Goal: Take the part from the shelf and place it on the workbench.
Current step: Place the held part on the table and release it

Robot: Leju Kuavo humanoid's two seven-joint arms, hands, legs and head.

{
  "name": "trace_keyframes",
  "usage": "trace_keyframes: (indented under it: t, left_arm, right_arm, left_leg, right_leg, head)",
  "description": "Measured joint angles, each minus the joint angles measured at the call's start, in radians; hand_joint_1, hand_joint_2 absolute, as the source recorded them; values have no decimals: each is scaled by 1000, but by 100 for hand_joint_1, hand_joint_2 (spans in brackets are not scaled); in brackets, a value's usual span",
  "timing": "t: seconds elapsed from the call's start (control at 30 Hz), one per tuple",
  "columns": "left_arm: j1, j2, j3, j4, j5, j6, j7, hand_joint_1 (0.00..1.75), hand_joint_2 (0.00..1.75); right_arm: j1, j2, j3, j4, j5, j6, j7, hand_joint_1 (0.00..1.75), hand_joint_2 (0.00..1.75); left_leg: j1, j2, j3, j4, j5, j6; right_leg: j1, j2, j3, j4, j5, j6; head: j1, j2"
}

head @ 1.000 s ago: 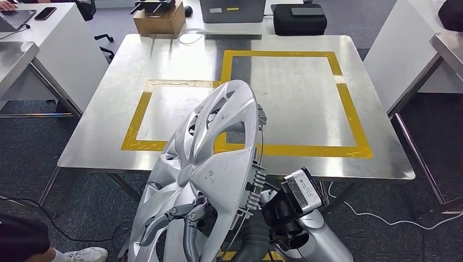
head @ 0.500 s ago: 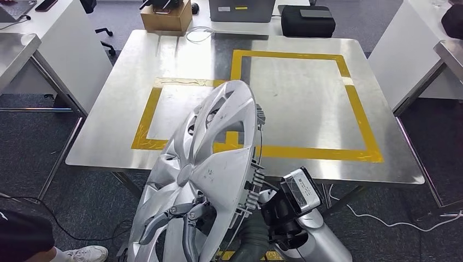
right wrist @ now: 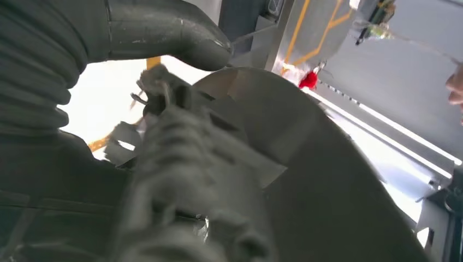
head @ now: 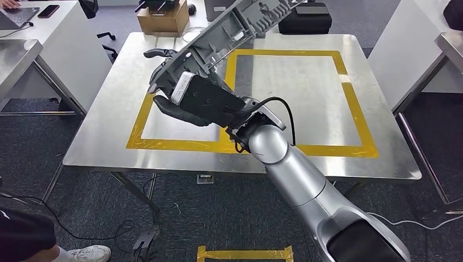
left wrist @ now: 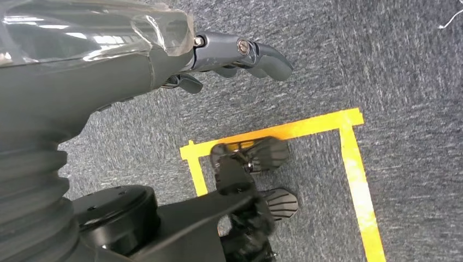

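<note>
The part is a silver wheel cover (head: pixel 245 19), seen from its ribbed back and tilted up over the far half of the workbench (head: pixel 109 120). My right hand (head: pixel 185 98) grips its lower rim, with the arm stretched forward over the small yellow-taped rectangle (head: pixel 143 117). In the right wrist view the cover's grey back (right wrist: pixel 306 164) lies close under the thumb (right wrist: pixel 174 33). My left hand (left wrist: pixel 164 60) hangs over the carpet, fingers loosely out and holding nothing.
A larger yellow-taped rectangle (head: pixel 349 103) marks the bench's right half. A cardboard box (head: pixel 162 19) and a black case (head: pixel 306 22) stand at the far edge. White tables flank both sides. A person's shoe (head: pixel 87 254) is on the floor at lower left.
The wheel cover has gone from low and close to my body to high over the bench, carried forward by my right arm. My left hand has hardly moved.
</note>
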Motion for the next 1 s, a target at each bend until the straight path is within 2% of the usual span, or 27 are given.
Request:
trace_keyframes:
  t: [0.03,0.07,0.1,0.13,0.2,0.23,0.27,0.3,0.4,0.43,0.47,0.53,0.57,0.6,0.63,0.7,0.77,0.83,0.9,0.97,1.0]
  left_arm:
    - [0,0,0,0,0,0,0,0,175]
    - [1,0,0,0,0,0,0,0,175]
    - [1,0,0,0,0,0,0,0,175]
    - [1,0,0,0,-1,0,0,0,175]
    - [1,0,0,0,-1,0,0,0,175]
    - [1,1,1,0,-2,0,-1,0,175]
    - [0,1,1,0,-3,0,-1,0,175]
    - [0,1,2,0,-6,-1,-2,0,175]
    - [1,0,3,0,-15,-1,-4,0,175]
    - [0,0,3,0,-18,-1,-4,0,175]
    - [0,0,3,0,-21,-1,-4,0,175]
    - [-1,0,3,0,-24,-2,-4,0,175]
    - [-1,0,4,0,-25,-3,-4,0,175]
    - [-1,-1,4,0,-26,-3,-4,0,175]
    - [0,-1,4,0,-26,-3,-4,0,175]
    - [-1,-2,4,0,-27,-3,-4,0,175]
    - [-1,-4,4,0,-28,-3,-4,0,175]
    - [0,-4,4,0,-28,-3,-4,0,175]
    - [1,-3,4,0,-29,-3,-4,0,175]
    - [0,-3,4,0,-32,-3,-4,0,175]
    - [1,-3,4,0,-35,-4,-4,0,175]
  right_arm:
    - [-1,4,1,10,-4,3,1,175,175]
    - [0,6,1,21,-6,3,2,175,175]
    - [2,7,1,30,-7,3,5,175,175]
    - [3,8,1,36,-8,3,8,175,175]
    - [-1,13,0,43,-7,3,17,175,175]
    - [-4,16,0,46,-8,2,21,175,175]
    - [-8,18,-1,50,-10,2,24,175,175]
    - [-9,19,-1,56,-11,1,26,175,175]
    - [-10,21,-5,72,-18,0,31,175,175]
    - [-12,21,-9,75,-20,-1,30,175,175]
    - [-14,20,-13,78,-21,-1,30,175,175]
    - [-14,17,-19,85,-22,-2,29,175,175]
    - [-12,15,-21,89,-22,-2,30,175,175]
    - [-9,13,-22,94,-22,-2,30,175,175]
    - [-7,12,-23,98,-22,-2,30,175,175]
    - [-6,12,-23,102,-22,-2,31,175,175]
    - [-8,13,-24,103,-22,-2,30,175,175]
    - [-10,13,-25,105,-21,-2,29,175,175]
    - [-11,14,-26,106,-21,-2,30,175,175]
    - [-11,18,-27,106,-21,-2,30,175,175]
    - [-11,20,-27,106,-21,-2,30,175,175]
  left_leg:
    - [3,1,-33,60,-19,-5]
    - [6,2,-58,99,-25,-9]
    - [8,3,-68,107,-15,-12]
    - [10,4,-60,77,11,-13]
    - [12,5,-1,-47,75,-8]
    - [10,6,27,-103,93,-4]
    - [7,6,45,-137,100,2]
    - [3,6,52,-148,96,8]
    - [2,6,56,-161,101,29]
    - [3,6,58,-167,104,37]
    - [4,7,61,-172,107,43]
    - [0,7,61,-173,107,49]
    - [-1,6,61,-173,107,50]
    - [-2,6,61,-172,106,51]
    - [-3,5,61,-172,106,51]
    - [-3,3,60,-167,104,48]
    - [-7,2,56,-157,100,40]
    - [-8,2,52,-153,99,30]
    - [-3,3,47,-150,95,20]
    - [2,4,21,-97,59,8]
    - [4,4,-5,-39,28,2]
  right_leg:
    - [0,1,0,0,-1,-1]
    - [0,1,1,0,-2,-2]
    - [0,2,1,1,-3,-2]
    - [0,4,1,1,-4,-2]
    - [1,8,4,0,-6,2]
    - [3,10,4,0,-7,5]
    - [5,11,2,0,-8,10]
    - [7,11,0,-1,-7,15]
    - [8,8,-9,5,-14,30]
    - [8,6,-22,31,-27,30]
    - [8,5,-47,79,-50,26]
    - [7,4,-116,219,-101,18]
    - [7,4,-145,275,-117,18]
    - [7,4,-158,296,-118,22]
    - [7,4,-151,277,-104,29]
    - [7,2,-86,140,-48,40]
    - [10,0,-29,27,-8,36]
    - [16,0,-18,5,0,24]
    - [11,1,-16,1,5,13]
    - [2,1,-13,-4,8,4]
    - [2,2,-13,-4,9,2]
  head:
    - [0,0]
    - [0,0]
    - [0,0]
    - [0,0]
    - [0,0]
    - [0,0]
    - [0,0]
    - [0,0]
    - [1,0]
    - [2,0]
    - [2,0]
    - [2,0]
    - [2,0]
    - [2,0]
    - [2,0]
    - [2,0]
    - [1,0]
    - [1,0]
    - [1,0]
    - [0,0]
    - [-1,0]
